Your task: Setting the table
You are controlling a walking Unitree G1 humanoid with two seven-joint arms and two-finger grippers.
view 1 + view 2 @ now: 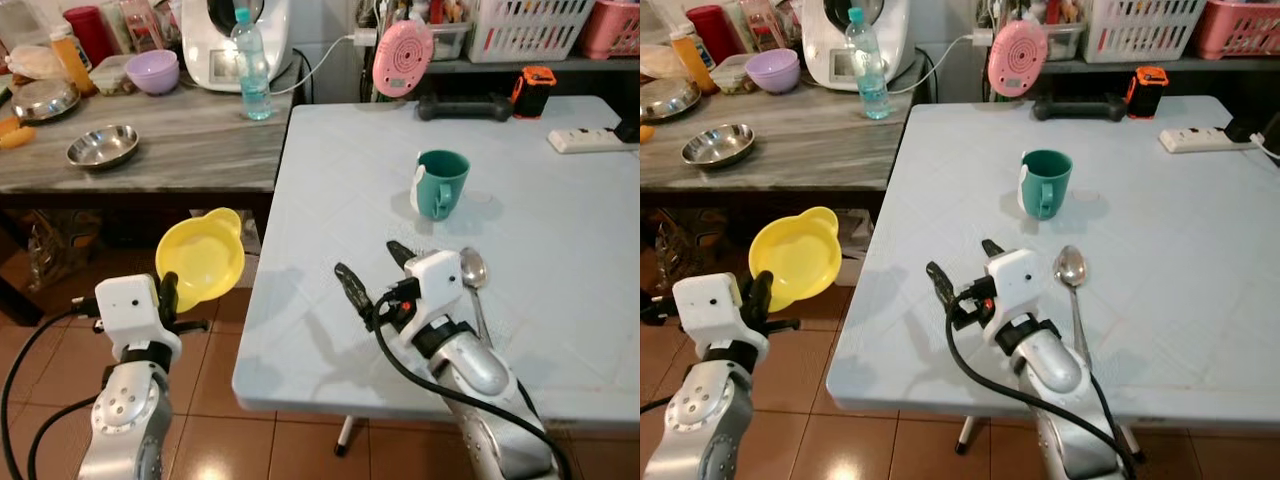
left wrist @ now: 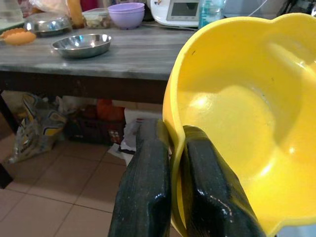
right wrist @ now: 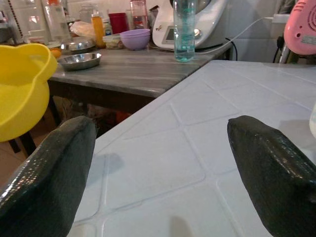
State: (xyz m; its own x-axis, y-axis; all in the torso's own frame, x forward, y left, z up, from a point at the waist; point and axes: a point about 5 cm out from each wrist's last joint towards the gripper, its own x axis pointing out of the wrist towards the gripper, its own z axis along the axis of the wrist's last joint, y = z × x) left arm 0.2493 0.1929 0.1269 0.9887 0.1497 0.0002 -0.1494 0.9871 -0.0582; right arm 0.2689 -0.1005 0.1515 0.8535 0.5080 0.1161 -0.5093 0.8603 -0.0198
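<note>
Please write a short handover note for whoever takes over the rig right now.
Left tool: shut on the rim of the yellow bowl, held in the air off the white table's left edge.
Right tool: open, empty, low over the table near its front.
On the table: green mug and, nearer the front, a spoon beside the right wrist.
Done: mug and spoon are out.
Left: set the bowl on the table, probably by the spoon.

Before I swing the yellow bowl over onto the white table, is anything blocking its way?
Nothing visible blocks it. The left claw holds the yellow bowl off the white table, near its left edge. That side is bare; the right claw, spoon and green mug lie farther right.
</note>
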